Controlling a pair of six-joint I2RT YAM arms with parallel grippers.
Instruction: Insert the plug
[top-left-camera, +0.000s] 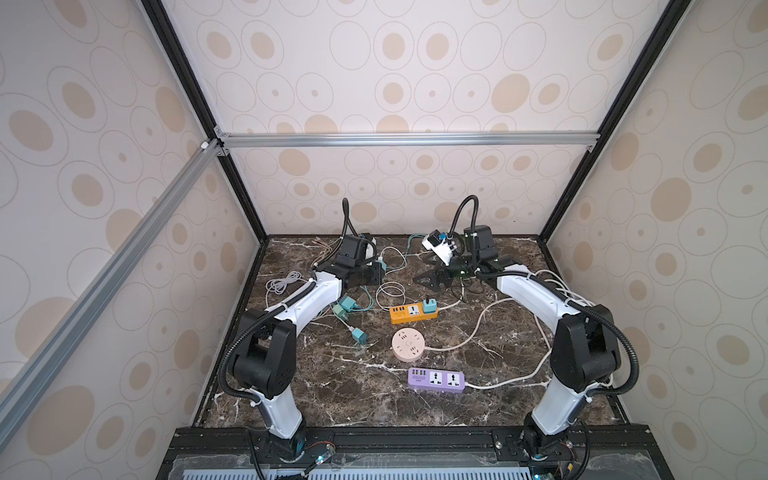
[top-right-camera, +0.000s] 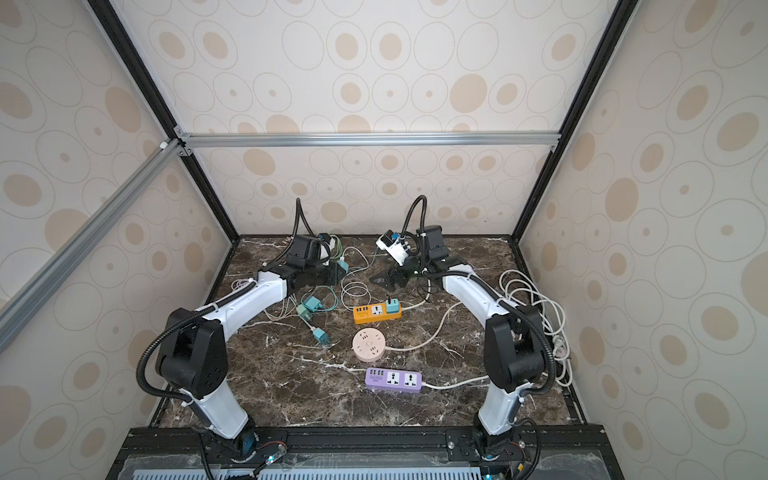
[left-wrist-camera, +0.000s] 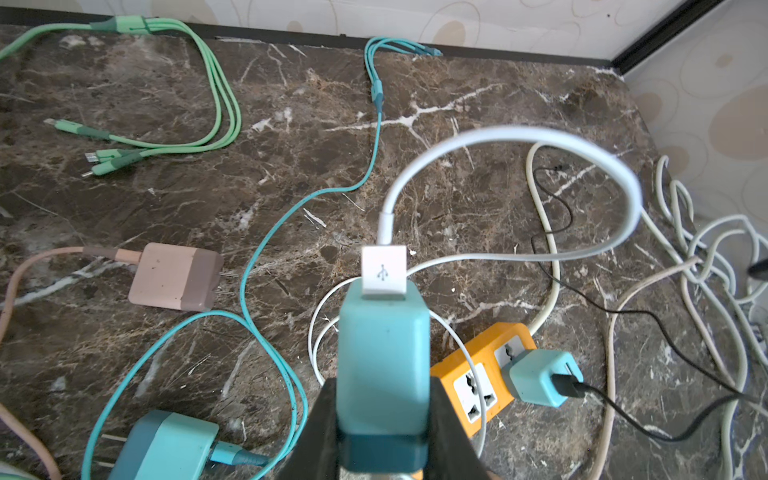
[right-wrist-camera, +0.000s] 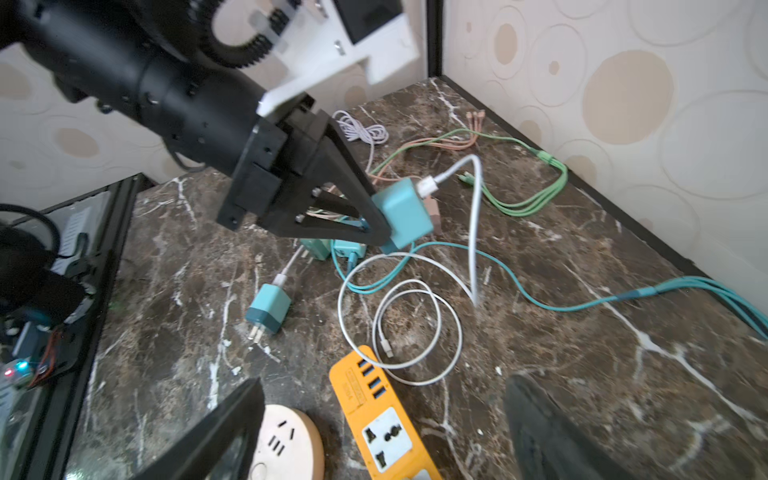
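The left tool (left-wrist-camera: 382, 399) pinched the rigid, probably light charger (left-wrist-camera: 383, 345) by its flat sides; right tool (right-wrist-camera: 386, 380) gaped empty.

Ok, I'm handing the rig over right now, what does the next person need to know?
Left gripper: shut on the teal charger, held in the air, with the white USB cable plugged into it.
Right gripper: open, empty, hovering just beyond the orange power strip.
Done: charger picked up. A small teal adapter already sits in the strip's end socket.
Left: line the held charger up with the free socket and push it in. The right gripper could probably steady the strip.
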